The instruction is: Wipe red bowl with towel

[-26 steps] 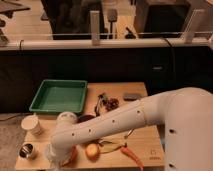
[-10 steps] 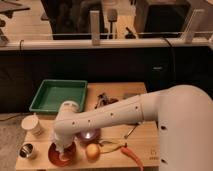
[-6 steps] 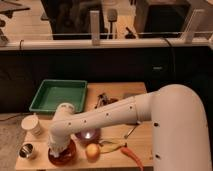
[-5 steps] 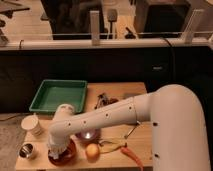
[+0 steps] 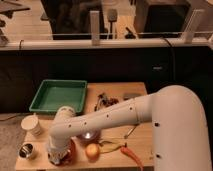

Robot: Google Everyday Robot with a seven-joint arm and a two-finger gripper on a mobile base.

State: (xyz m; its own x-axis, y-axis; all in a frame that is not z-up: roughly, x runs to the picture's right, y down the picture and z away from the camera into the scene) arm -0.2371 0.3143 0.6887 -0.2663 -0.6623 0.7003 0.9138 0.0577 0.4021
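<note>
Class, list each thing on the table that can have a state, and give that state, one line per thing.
hand: down at the red bowl, near the table's front left corner.
red bowl: upright, mostly hidden by the arm.
green tray: upright, nothing in it.
white cup: standing upright.
metal cup: standing upright.
orange fruit: whole, lying right of the bowl.

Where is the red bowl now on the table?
The red bowl sits at the table's front left, under the gripper, between the metal cup and the orange.
</note>
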